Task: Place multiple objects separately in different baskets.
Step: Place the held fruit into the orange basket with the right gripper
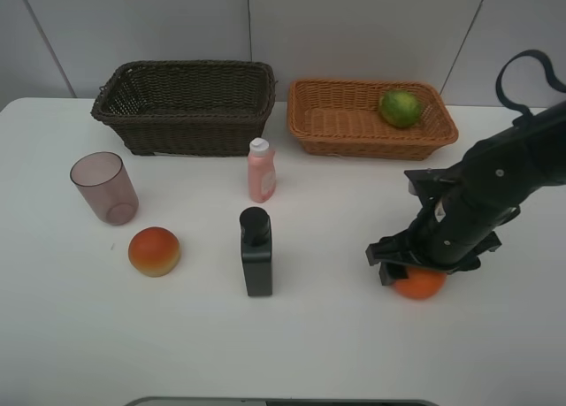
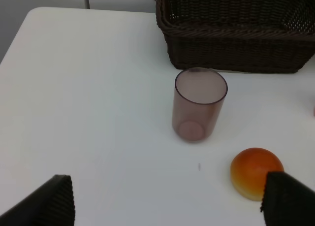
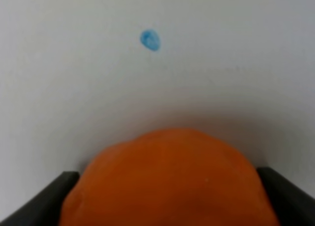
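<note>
left claw (image 2: 167, 201): spread apart above the table (image 2: 98, 113).
purple cup (image 1: 104, 187): upright, 11 o'clock of red-orange fruit (image 1: 154, 251).
dark basket (image 1: 184, 105): 1 o'clock of purple cup.
pink bottle (image 1: 261, 171): upright, 12 o'clock of black bottle (image 1: 256, 252).
lime (image 1: 400, 108): inside tan basket (image 1: 336, 118).
right claw (image 1: 416, 275): clamped on orange (image 1: 421, 287), 3 o'clock of black bottle.

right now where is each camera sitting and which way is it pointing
Exterior high: high on the robot's side, looking down across the table to the dark basket, tan basket and wall; the right arm shows, right gripper closed on the orange.
Left wrist: well above the table, facing the purple cup, red-orange fruit and dark basket; shows the open left gripper, fingers at the edges.
Right wrist: close above the table, filled by the orange between its fingers.
Shared: exterior and left wrist both show cup, fruit, dark basket.
</note>
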You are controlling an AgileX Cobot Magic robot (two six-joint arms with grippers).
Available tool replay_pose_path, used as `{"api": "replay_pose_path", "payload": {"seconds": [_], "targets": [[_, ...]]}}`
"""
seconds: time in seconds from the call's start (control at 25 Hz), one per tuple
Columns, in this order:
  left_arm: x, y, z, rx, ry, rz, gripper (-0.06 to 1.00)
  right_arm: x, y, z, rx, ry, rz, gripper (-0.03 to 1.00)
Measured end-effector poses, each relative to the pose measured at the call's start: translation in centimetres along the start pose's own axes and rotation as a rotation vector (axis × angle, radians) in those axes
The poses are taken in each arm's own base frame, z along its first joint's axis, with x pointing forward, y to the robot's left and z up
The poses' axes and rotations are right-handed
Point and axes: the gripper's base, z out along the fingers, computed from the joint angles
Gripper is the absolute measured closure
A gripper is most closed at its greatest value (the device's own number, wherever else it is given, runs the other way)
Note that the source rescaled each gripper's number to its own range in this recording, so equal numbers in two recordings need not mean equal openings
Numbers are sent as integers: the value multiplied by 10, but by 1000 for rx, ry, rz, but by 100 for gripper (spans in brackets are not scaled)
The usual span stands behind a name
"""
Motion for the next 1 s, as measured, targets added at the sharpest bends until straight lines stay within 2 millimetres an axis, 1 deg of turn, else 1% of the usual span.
{"api": "replay_pose_path", "payload": {"seconds": [0.32, 0.44, 0.6, 0.72, 0.88, 1.0], "targets": [[0, 0, 0, 0, 0, 0, -3, 1, 0, -1, 2, 5, 1, 38], [0, 0, 0, 0, 0, 0, -3, 2, -1, -5, 5, 14, 8, 38], [0, 0, 0, 0, 0, 0, -3, -1, -1, -17, 14, 20, 9, 38], [0, 0, 0, 0, 0, 0, -3, -12, 1, -30, 34, 27, 1, 38], [0, 0, 0, 0, 0, 0, -3, -40, 6, -53, 57, -19, -42, 38], [0, 0, 0, 0, 0, 0, -3, -65, 11, -75, 59, -96, -80, 39]]}}
